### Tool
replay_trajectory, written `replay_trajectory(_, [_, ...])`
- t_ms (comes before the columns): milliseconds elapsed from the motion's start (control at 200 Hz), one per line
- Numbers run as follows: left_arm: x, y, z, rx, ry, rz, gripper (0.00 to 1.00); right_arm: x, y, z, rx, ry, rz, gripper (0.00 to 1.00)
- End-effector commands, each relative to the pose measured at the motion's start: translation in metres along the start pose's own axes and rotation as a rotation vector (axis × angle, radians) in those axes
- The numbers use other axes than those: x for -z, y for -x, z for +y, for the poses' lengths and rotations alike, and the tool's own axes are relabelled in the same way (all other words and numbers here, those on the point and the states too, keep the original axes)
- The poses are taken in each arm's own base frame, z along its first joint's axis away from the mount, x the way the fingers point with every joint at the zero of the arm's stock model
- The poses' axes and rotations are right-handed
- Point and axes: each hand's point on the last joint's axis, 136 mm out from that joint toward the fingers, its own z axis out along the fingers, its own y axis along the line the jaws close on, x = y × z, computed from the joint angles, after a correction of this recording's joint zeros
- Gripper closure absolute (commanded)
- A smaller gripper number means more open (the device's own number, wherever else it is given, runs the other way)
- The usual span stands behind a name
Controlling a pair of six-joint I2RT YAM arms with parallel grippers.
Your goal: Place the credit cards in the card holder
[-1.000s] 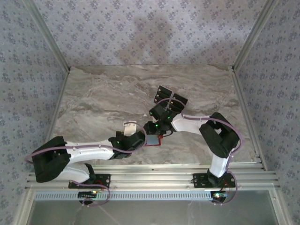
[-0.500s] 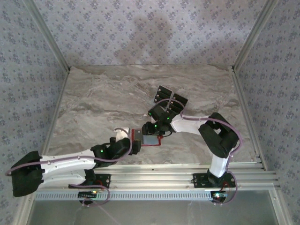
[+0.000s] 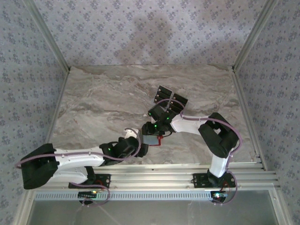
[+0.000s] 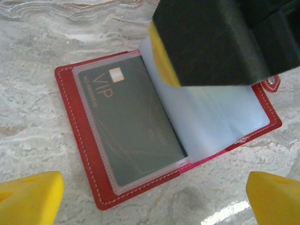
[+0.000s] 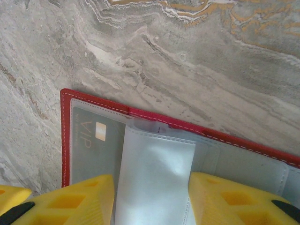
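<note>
Holder (image 4: 86,159) lies open by the worktop's (image 3: 103,98) near edge, about midway along, with one card (image 4: 126,126) already sleeved on its left page. Loose cards (image 3: 169,99) are fanned toward the worktop's middle, well apart from it. Right pincer (image 5: 151,197) sits on the holder, fingers parted either side of a clear leaf (image 5: 154,168). Left pincer (image 4: 152,199) hovers just beside, spread wide and empty. Judgement: cards are light, stiff and slick, so pinch a short edge. Leaves are floppy and springy; the holder is light and will slide, so pin its red border.
</note>
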Motion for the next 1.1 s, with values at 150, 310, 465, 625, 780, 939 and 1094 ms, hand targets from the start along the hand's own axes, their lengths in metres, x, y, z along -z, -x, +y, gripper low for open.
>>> replay_trajectory(150, [-0.007, 0.028, -0.011, 0.017, -0.006, -0.060, 0.00, -0.009, -0.016, -0.010, -0.027, -0.036, 0.068, 0.51])
replay_trajectory(310, [-0.015, 0.025, -0.006, 0.012, 0.029, -0.041, 0.01, -0.009, -0.015, -0.010, -0.030, -0.033, 0.066, 0.51])
replay_trajectory(465, [-0.022, 0.019, 0.001, 0.012, 0.076, -0.026, 0.01, -0.009, -0.015, -0.009, -0.029, -0.027, 0.064, 0.51])
replay_trajectory(625, [-0.025, 0.015, 0.013, 0.017, 0.140, -0.018, 0.01, -0.007, -0.014, -0.007, -0.028, -0.022, 0.060, 0.51])
replay_trajectory(780, [-0.026, 0.010, 0.020, 0.022, 0.170, -0.008, 0.01, 0.002, -0.009, -0.005, -0.034, -0.009, 0.038, 0.51])
replay_trajectory(939, [-0.027, 0.003, 0.026, 0.026, 0.188, 0.003, 0.01, 0.015, -0.003, -0.001, -0.047, 0.010, 0.000, 0.51])
replay_trajectory(1094, [-0.030, -0.001, 0.028, 0.024, 0.197, 0.016, 0.01, 0.025, 0.002, -0.001, -0.062, 0.020, -0.030, 0.51])
